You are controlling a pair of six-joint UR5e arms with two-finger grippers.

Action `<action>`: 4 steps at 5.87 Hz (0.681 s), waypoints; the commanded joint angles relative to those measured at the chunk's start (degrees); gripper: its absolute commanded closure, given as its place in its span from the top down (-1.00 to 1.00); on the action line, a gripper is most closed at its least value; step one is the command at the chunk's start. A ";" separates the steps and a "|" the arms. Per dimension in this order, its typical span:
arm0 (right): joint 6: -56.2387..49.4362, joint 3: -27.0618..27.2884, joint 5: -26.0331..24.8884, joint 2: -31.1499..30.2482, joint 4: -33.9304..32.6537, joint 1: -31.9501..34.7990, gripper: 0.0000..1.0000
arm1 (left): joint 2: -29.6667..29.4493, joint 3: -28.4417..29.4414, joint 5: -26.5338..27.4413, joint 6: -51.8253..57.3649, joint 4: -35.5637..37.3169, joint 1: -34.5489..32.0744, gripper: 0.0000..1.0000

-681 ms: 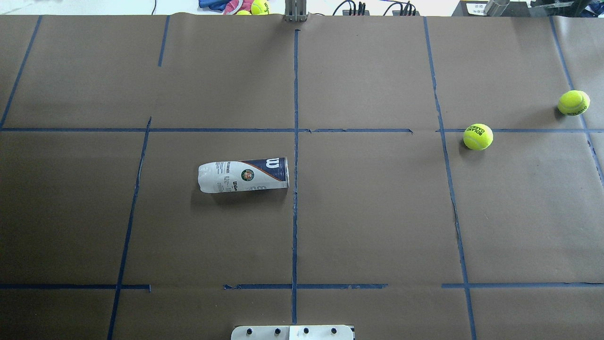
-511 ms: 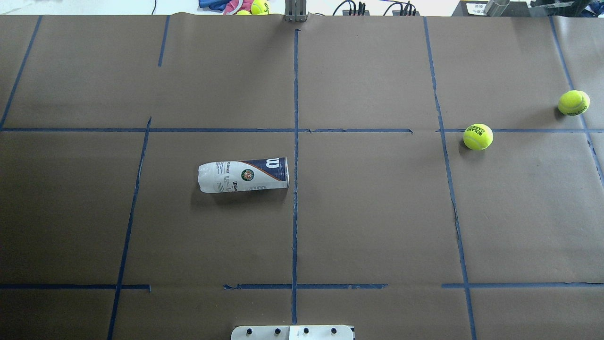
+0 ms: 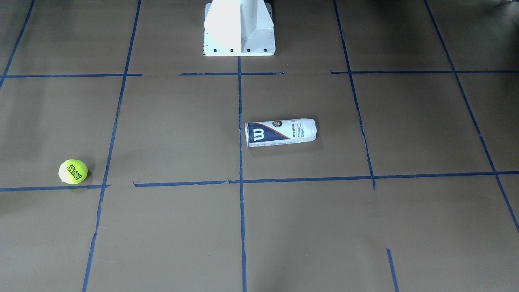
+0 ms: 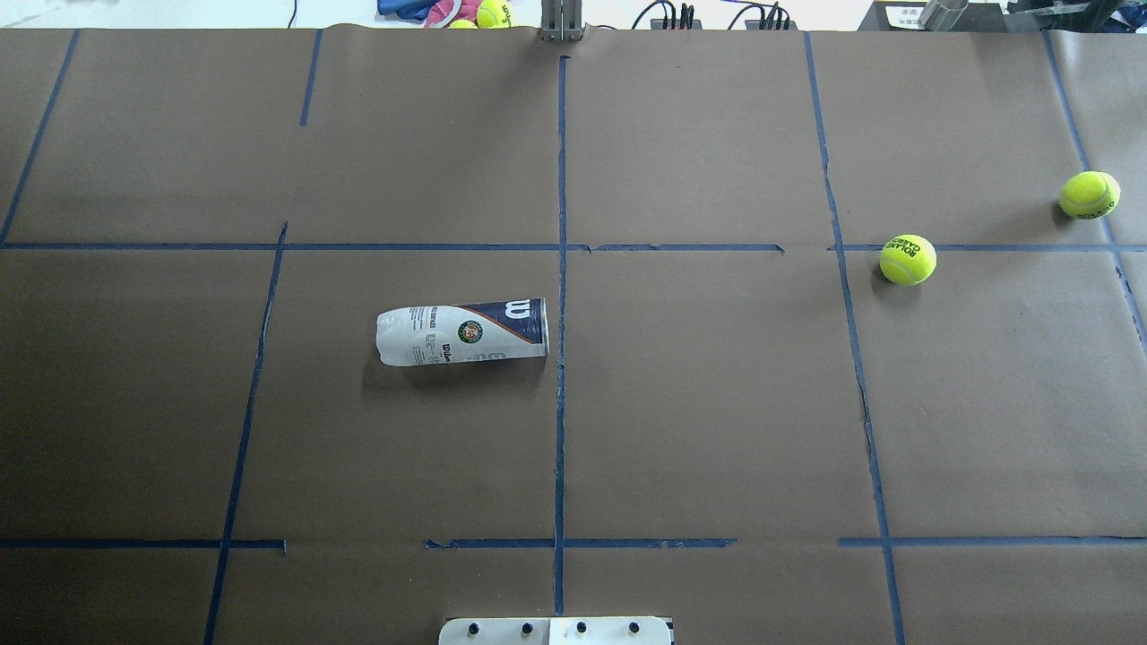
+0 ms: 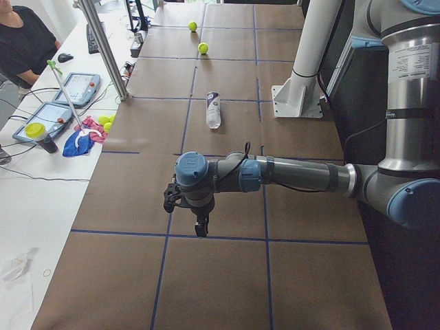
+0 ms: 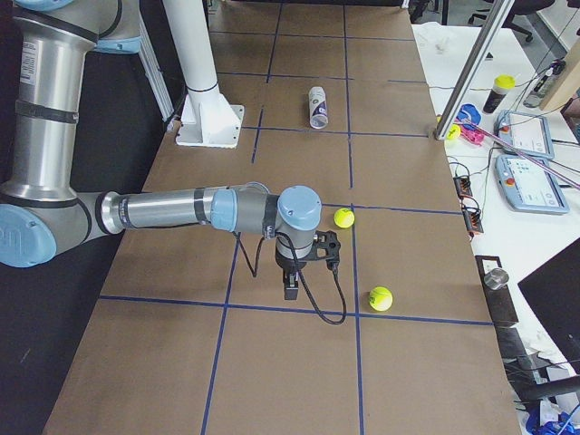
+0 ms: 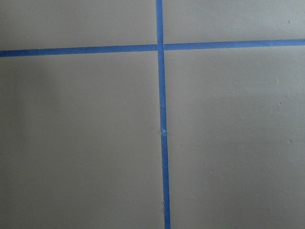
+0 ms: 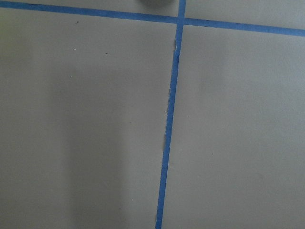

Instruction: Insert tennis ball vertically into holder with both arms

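Nothing is in hand yet. The can (image 4: 462,332) lies on its side on the brown table (image 4: 699,430). It is just on the robot's left of the centre tape line (image 4: 561,179), with its navy end toward that line. It has to stand upright before anything can drop in, and I'd judge that to be work for the left arm (image 5: 295,175), since the can is on its half.

The ball (image 4: 908,260) sits well apart from the can, out on the robot's right beside a tape crossing. A second ball (image 4: 1089,194) rests farther out, near the table's edge. That split looks deliberate: one thing for each arm, to be brought together in the middle.

Both arms stretch out over the table's ends with their wrists turned down. The left gripper (image 5: 201,229) hangs above a tape line, far from the can. The right arm (image 6: 172,210) carries the right gripper (image 6: 290,288) near the ball but clear of it.

The wrist cameras show only paper and tape, no fingers. I see the grippers only from the table's ends, so I cannot tell whether either is wide or narrow. Can and balls all lie free on the table.
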 commanded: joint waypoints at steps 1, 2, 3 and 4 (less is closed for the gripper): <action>0.05 0.17 0.41 0.00 -0.15 -0.09 1.00 | 0.25 -0.28 -0.39 -0.16 0.23 0.15 1.00; 0.05 0.78 0.76 -0.35 -0.15 -0.09 1.00 | 0.34 0.06 -0.39 -0.07 -0.12 0.15 1.00; 0.22 0.52 0.85 -0.26 0.02 -0.09 1.00 | 0.34 -0.11 -0.39 0.45 -0.21 0.24 1.00; 0.23 0.52 0.85 -0.18 0.02 -0.09 1.00 | 0.43 0.15 -0.39 0.46 -0.21 0.24 1.00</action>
